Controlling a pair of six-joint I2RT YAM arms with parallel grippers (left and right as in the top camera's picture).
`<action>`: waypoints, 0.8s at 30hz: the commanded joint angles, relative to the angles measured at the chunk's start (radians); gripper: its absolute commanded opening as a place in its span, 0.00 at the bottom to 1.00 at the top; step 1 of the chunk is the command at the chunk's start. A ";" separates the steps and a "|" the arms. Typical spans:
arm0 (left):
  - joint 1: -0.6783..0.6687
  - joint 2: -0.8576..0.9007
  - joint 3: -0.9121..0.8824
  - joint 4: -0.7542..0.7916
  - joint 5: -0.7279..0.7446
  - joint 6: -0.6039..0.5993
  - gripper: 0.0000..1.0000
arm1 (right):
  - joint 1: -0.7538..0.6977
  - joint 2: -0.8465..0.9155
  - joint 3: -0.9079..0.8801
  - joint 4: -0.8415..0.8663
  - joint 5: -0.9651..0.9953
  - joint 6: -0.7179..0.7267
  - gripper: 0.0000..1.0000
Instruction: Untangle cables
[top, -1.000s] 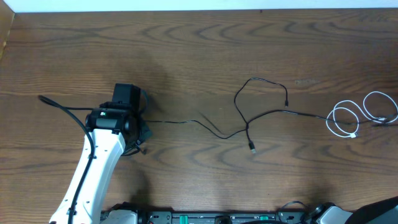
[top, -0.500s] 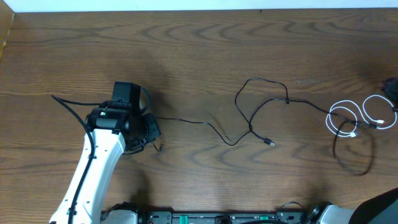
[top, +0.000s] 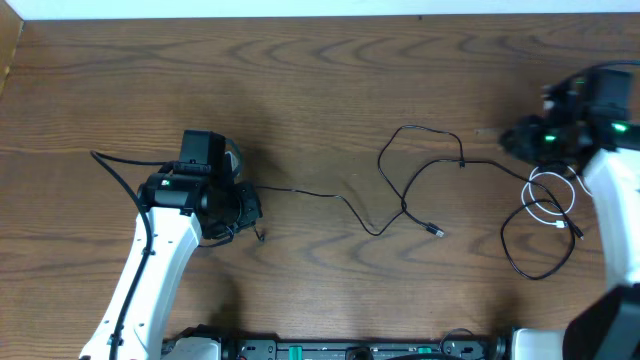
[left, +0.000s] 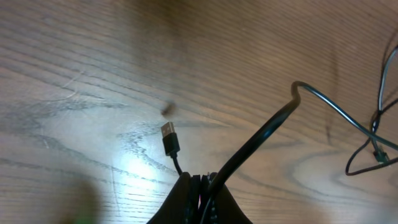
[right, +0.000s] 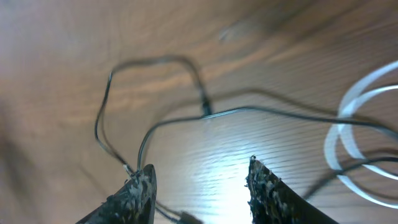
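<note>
The black cable (top: 345, 205) runs from my left gripper (top: 245, 208) across the table middle, loops at the centre, and has a loose plug (top: 437, 232). My left gripper (left: 202, 180) is shut on the cable near its end, and its plug (left: 169, 138) sticks out past the jaws. The white cable (top: 545, 205) lies coiled at the right, partly under my right arm. My right gripper (top: 520, 140) is open and empty just behind that coil. In the right wrist view its fingers (right: 199, 186) hover over the black cable (right: 205, 112), with the white coil (right: 367, 112) to the right.
A black loop (top: 540, 272) lies in front of the white coil. A thicker black arm wire (top: 115, 170) trails left of my left arm and crosses the left wrist view (left: 261, 134). The table's far edge (top: 320, 17) meets a white wall.
My right arm has come in from the right to just behind the white coil. The white coil stayed about as it was and the black loop in front of it shifted left. The left gripper barely moved.
</note>
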 joint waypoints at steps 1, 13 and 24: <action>0.002 0.002 0.013 0.000 0.034 0.036 0.08 | 0.085 0.071 -0.034 -0.005 -0.005 -0.019 0.44; 0.002 0.002 0.013 0.000 0.034 0.043 0.07 | 0.187 0.320 -0.057 0.122 -0.261 -0.071 0.43; 0.002 0.002 0.013 0.000 0.034 0.043 0.08 | 0.189 0.386 -0.057 0.164 -0.348 -0.047 0.41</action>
